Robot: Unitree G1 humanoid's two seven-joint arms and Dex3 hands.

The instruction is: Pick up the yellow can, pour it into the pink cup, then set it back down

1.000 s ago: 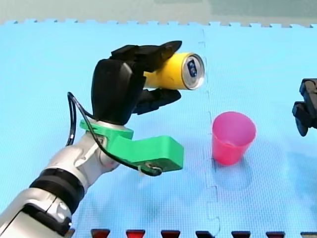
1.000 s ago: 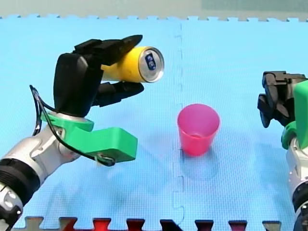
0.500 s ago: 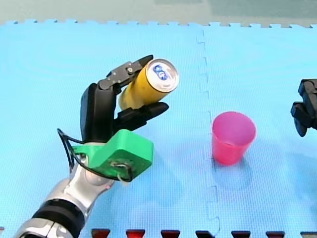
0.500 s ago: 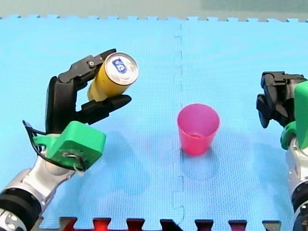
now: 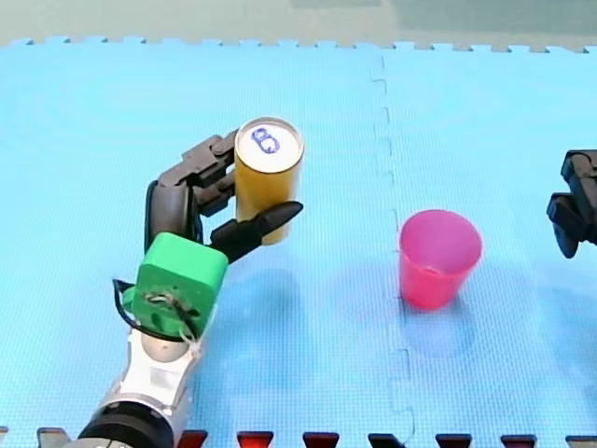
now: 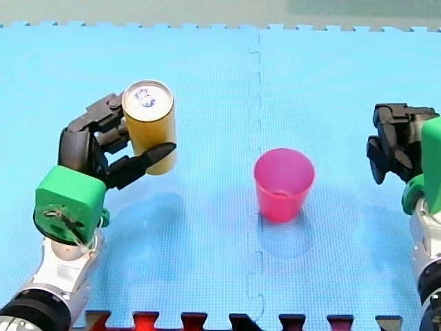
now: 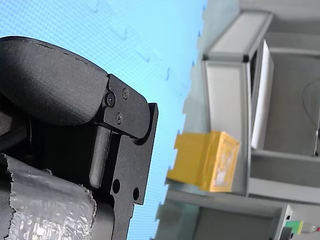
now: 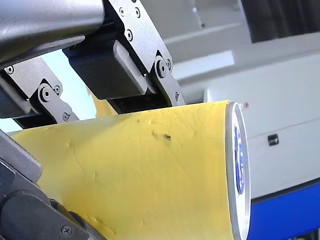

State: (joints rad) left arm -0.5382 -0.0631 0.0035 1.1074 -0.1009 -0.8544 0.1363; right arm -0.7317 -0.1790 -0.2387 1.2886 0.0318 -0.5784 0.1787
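You're at the set-down: left hand (image 6: 103, 148) clasps the upright yellow can (image 6: 150, 127) at nine o'clock of the pink cup (image 6: 283, 183), right hand (image 6: 394, 141) at three o'clock; lower the can straight, then release.

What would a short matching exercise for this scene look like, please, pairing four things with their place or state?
Things:
1. yellow can
2. pink cup
3. left hand
4. right hand

Place or state:
A. stands open side up on the blue mat, untouched
B. at the far right, apart from the cup
C. held upright, left of the cup
D. fingers wrapped around the can

Pairs: 1-C, 2-A, 3-D, 4-B.
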